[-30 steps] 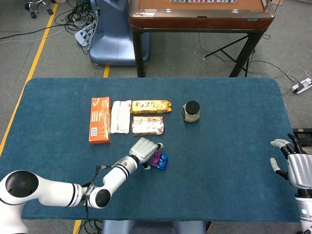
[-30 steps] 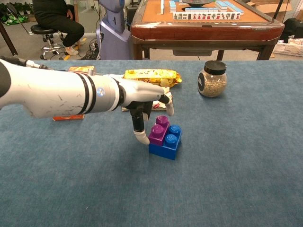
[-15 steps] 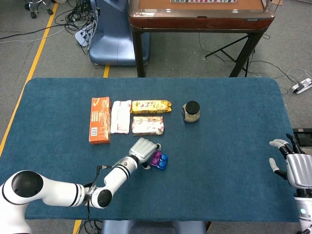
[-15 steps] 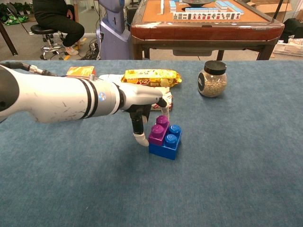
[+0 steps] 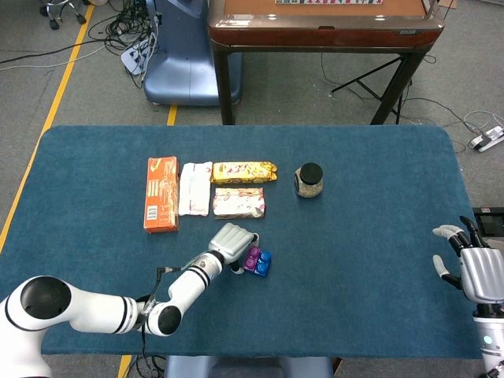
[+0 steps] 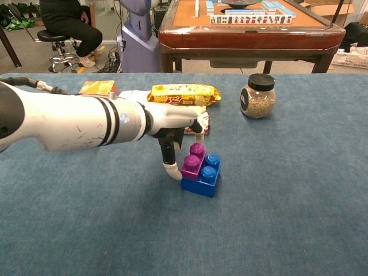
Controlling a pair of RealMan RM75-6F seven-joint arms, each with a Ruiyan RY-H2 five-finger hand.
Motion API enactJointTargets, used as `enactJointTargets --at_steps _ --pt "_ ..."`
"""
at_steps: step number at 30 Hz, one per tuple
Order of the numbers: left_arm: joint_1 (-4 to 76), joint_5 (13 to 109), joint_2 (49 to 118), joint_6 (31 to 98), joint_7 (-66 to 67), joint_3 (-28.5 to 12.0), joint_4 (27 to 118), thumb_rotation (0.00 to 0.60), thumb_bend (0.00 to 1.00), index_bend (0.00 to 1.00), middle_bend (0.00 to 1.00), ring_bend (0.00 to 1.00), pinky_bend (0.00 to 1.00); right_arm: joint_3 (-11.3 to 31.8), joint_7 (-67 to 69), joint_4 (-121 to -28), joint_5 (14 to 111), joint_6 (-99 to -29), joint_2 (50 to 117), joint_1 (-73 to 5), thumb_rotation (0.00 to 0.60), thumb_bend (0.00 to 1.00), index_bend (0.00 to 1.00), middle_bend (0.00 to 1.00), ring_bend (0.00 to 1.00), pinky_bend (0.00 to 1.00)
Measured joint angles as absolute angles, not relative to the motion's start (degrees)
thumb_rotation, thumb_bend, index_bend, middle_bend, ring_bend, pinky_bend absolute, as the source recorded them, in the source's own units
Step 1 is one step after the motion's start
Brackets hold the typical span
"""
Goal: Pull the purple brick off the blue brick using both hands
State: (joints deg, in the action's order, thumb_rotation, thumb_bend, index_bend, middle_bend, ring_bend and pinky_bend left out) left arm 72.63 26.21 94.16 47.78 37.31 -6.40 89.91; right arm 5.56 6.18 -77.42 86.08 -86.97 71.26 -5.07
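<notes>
Purple brick is seated on the left half of the blue brick; the pair sits on the blue table cloth, toward the near edge, a little left of centre. The blue studs on the right half are uncovered.

Left hand hangs over the stack from the left. One finger points down, its tip beside the purple brick's left face; whether it touches cannot be told. Another finger reaches over behind the purple brick. The hand is closing on the stack; fingers partly spread.

Right hand is at the far right table edge, well apart from the bricks, fingers apart, holding nothing. It shows in the head view only.

Behind the bricks lies a row of snack packs: orange box, white packet, yellow wrapper, and a pink-and-white packet just behind the left hand. A jar with a black lid and grainy contents stands upright to the right of these.

Room: grey carpet floor, yellow floor line at left with cables near it. A brown game table with tiles on top stands beyond the work table. A blue-grey machine base stands to its left. A seated person on a stool is at far left in the chest view.
</notes>
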Motion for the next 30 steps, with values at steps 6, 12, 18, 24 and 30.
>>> enactJointTargets --at_steps 6,12,18,24,30 --pt "72.31 26.56 94.07 47.86 36.36 -6.30 90.27 0.600 0.03 0.53 1.00 0.97 1.00 5.52 6.38 -77.16 86.08 -86.82 71.45 -5.17 0.600 0.32 0.32 0.31 0.31 0.52" --pt "71.72 26.37 93.54 47.59 34.82 -6.43 90.75 0.600 0.03 0.57 1.00 0.97 1.00 5.54 6.45 -77.06 86.06 -86.63 71.55 -5.33 0.600 0.32 0.32 0.31 0.31 0.52" --pt "70.98 26.28 92.65 47.46 33.35 -6.39 91.56 0.600 0.03 0.58 1.00 0.97 1.00 5.52 6.27 -77.14 86.11 -86.38 71.69 -5.55 0.600 0.32 0.32 0.31 0.31 0.52" --pt "69.70 26.14 91.18 47.44 31.40 -6.20 92.81 0.600 0.03 0.58 1.00 0.97 1.00 5.61 5.89 -77.65 86.37 -86.42 71.57 -5.82 0.600 0.32 0.32 0.31 0.31 0.52" --pt "68.00 26.21 89.40 47.20 28.40 -6.34 94.28 0.600 0.03 0.59 1.00 0.97 1.00 5.68 5.10 -78.69 86.72 -86.37 71.30 -6.21 0.600 0.32 0.32 0.31 0.31 0.52"
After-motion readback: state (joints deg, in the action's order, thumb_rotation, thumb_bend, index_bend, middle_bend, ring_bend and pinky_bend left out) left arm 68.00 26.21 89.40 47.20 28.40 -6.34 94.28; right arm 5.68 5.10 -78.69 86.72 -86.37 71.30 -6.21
